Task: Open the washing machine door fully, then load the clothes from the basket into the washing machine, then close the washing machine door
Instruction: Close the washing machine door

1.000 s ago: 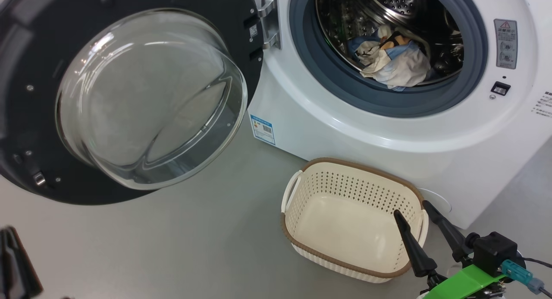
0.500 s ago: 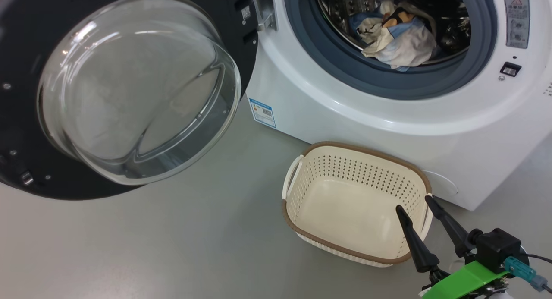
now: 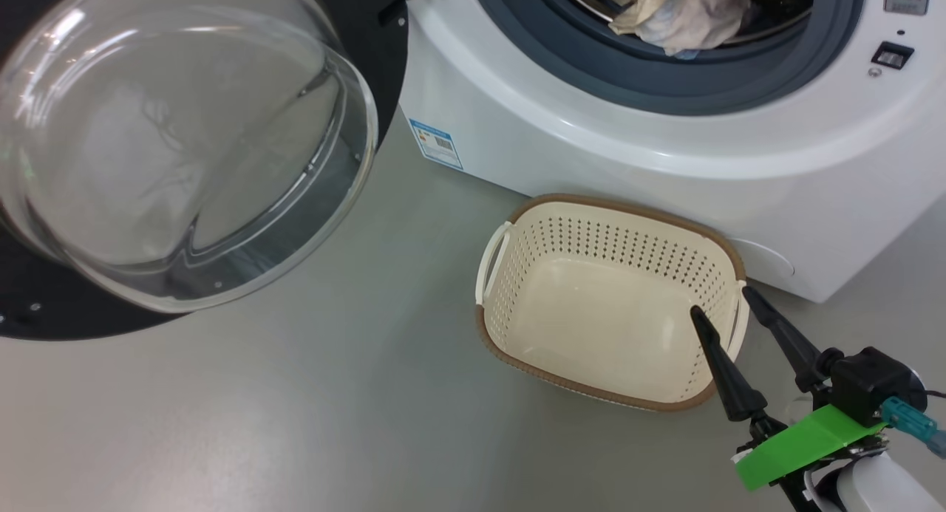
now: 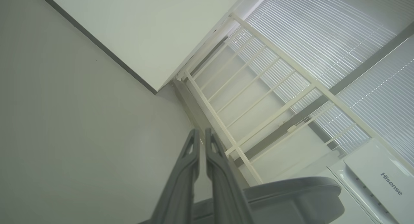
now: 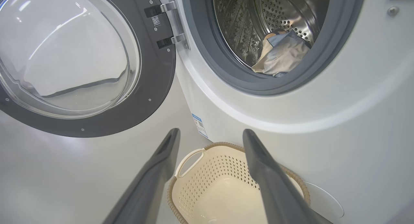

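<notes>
The washing machine (image 3: 635, 154) stands at the top right with its door (image 3: 177, 150) swung wide open to the left, glass bowl facing me. The clothes (image 3: 676, 17) lie bunched at the front of the steel drum, cream and light blue. On the floor before the machine sits the basket (image 3: 621, 200), with nothing in it. My right gripper (image 3: 720, 301) is open, its fingertips straddling the basket's right rim, nothing between them. In the right wrist view the right gripper (image 5: 211, 131) points over the basket (image 5: 207, 172) toward the clothes (image 5: 281, 52). My left gripper (image 4: 201, 131) is shut and holds nothing.
Bare grey floor (image 3: 295, 408) spreads left of and in front of the basket. The left wrist view looks at a white wall (image 4: 145, 26), a white railing (image 4: 258, 98), window blinds (image 4: 323, 39) and a white appliance (image 4: 381, 178).
The head camera has tilted down, so the machine, door and basket sit higher in the picture. The left fingers seen at the lower left a second ago have left that view.
</notes>
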Tool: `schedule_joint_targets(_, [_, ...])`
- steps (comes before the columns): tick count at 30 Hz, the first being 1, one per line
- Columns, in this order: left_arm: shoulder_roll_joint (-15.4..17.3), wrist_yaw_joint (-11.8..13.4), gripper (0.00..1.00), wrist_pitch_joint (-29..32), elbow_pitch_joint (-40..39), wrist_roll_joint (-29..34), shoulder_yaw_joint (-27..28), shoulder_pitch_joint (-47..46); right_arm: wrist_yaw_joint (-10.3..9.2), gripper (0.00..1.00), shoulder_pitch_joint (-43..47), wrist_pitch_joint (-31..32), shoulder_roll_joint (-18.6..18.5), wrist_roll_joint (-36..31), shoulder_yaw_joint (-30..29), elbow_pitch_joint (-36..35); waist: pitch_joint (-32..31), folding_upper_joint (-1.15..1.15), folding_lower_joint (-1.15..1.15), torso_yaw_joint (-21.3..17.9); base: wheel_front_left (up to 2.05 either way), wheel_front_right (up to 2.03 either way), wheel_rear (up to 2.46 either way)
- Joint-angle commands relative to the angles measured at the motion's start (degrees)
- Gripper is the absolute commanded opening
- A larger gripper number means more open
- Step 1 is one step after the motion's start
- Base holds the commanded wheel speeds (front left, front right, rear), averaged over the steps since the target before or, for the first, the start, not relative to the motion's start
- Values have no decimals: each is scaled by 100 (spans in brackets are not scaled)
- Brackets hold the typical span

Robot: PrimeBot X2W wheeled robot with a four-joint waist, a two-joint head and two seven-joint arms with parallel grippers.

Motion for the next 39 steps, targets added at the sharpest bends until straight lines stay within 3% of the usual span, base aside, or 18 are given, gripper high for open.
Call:
schedule_joint_targets(1, [505,-29,0,166,-16,-7,12,-193,26,100,-114,-47,-92,-53,103,-145,162,0,-1,-84,0,0,0])
schedule_joint_targets(9, [882,-29,0,1358,584,8,-718,-663,26,100,-179,-47,-218,-48,149,-169,314,0,-1,-126,0,0,0])
schedule_joint_targets(18, [978,-29,0,2190,831,-198,-1071,-791,26,100,-205,-47,-244,-54,197,-162,362,0,-1,-119,0,0,0])
schedule_joint_targets(39, [1183,-30,0,3916,-8,-708,-1617,-389,26,100,-69,-47,-69,6,172,-94,-116,0,-1,-108,0,0,0])
